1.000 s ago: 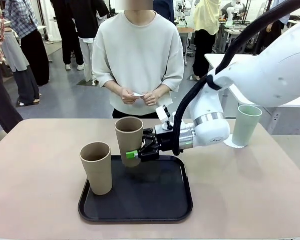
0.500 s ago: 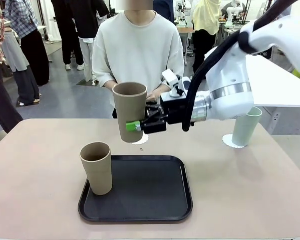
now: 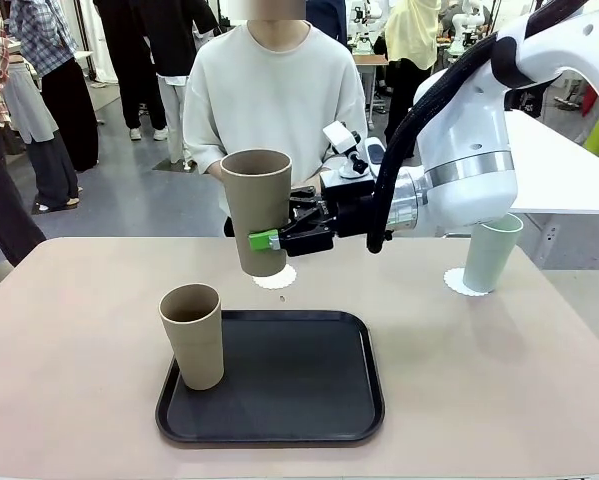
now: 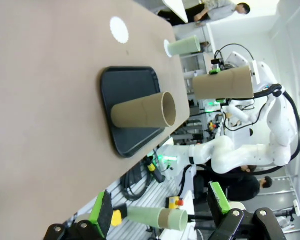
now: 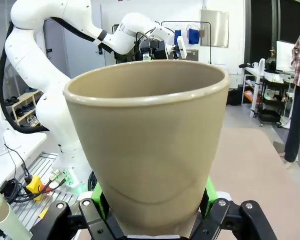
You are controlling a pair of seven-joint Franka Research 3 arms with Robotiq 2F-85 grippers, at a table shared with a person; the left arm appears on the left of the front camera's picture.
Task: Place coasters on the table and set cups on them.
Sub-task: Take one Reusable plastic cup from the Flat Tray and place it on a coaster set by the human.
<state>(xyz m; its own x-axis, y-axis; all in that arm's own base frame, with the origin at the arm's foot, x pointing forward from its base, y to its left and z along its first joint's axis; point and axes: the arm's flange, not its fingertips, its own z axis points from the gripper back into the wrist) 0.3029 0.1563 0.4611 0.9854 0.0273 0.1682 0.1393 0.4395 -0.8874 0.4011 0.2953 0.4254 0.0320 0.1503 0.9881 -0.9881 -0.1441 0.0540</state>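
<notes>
My right gripper (image 3: 264,240) is shut on the darker brown cup (image 3: 257,210) and holds it upright in the air, high above the table, where a white coaster (image 3: 276,277) lies. In the right wrist view the same brown cup (image 5: 150,145) sits between the green pads (image 5: 96,196). The tan cup (image 3: 192,335) stands on the left edge of the black tray (image 3: 279,400). At the right, the mint green cup (image 3: 491,250) rests on another coaster (image 3: 457,284). My left gripper (image 4: 160,210) is open and high off the table, looking down on the tan cup (image 4: 142,109).
A person in a pale sweater (image 3: 279,110) stands at the far edge, directly behind the held cup, hands hidden by it. The big tray takes up the middle front. Bare tabletop lies to the left and front right.
My right gripper lifted the brown cup off the tray and carried it up and toward the far side. A coaster on the table beyond the tray came into view.
</notes>
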